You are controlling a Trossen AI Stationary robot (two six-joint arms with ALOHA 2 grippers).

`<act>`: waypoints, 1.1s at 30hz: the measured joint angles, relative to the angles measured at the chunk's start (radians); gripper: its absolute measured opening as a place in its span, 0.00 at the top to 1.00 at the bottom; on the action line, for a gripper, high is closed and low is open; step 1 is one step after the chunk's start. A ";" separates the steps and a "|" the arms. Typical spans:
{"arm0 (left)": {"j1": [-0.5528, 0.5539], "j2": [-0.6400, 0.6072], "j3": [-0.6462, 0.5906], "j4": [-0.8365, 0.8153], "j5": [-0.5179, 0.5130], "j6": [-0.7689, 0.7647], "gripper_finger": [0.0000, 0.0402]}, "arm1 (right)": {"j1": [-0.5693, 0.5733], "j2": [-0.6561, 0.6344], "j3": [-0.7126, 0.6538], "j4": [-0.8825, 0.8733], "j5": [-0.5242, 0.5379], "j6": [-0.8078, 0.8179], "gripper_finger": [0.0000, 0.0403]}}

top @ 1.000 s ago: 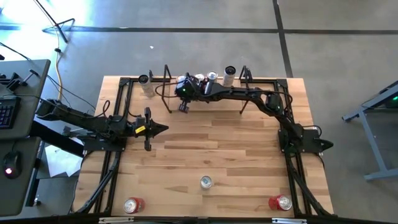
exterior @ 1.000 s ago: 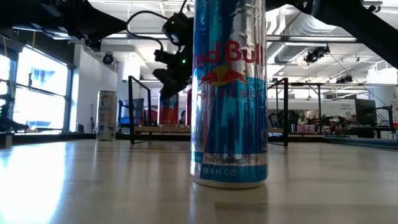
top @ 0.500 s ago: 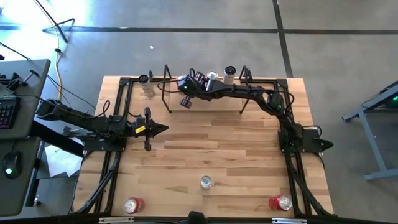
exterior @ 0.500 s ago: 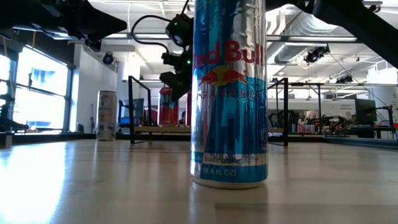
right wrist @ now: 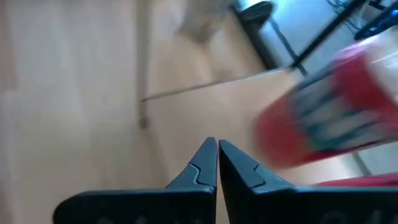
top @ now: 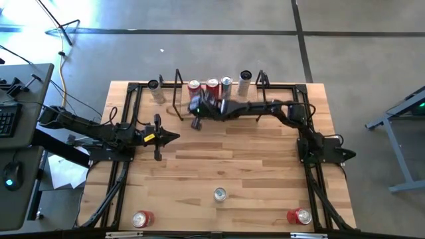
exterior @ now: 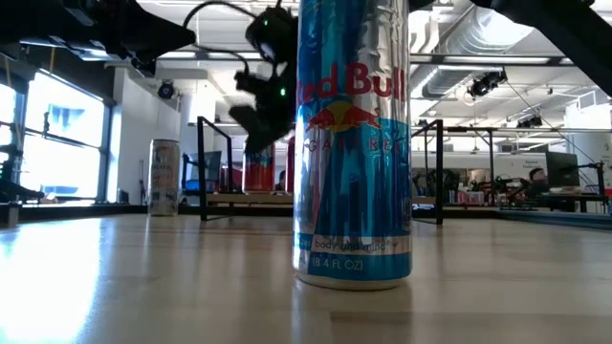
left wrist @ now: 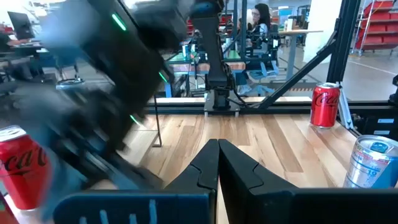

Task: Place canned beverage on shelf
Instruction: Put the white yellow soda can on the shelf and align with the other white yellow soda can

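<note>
Four cans already stand in a row on the shelf at the top centre of the high view: a red can, a second red can, a silver can and a pale can. My right gripper hangs just below that row, near the left-hand black rod frame, and its fingers are pressed together with nothing between them. In my right wrist view the pinched fingertips point at bare wood, with a blurred red can off to the right of the frame.

My judgement is that the next can must come from the bottom of the high view, well apart from this hand: a silver-topped can at bottom centre, a red one at bottom left, another red one at bottom right. All stand upright, long axis vertical. From my right gripper they lie down the frame, spread to both sides.

My left gripper waits at centre left, closed and empty, and looks somewhat nearer to the silver-topped can than my right.
</note>
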 joint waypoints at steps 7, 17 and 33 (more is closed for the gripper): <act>0.000 0.003 0.000 -0.019 0.014 0.000 1.00 | 0.087 -0.017 -0.229 0.323 -0.008 0.060 1.00; -0.001 0.055 -0.001 -0.030 0.184 -0.007 1.00 | 0.211 -0.198 -0.494 0.517 0.013 0.096 1.00; 0.000 0.209 0.001 0.067 0.171 -0.008 1.00 | 0.501 -0.615 -1.004 0.721 0.171 0.252 1.00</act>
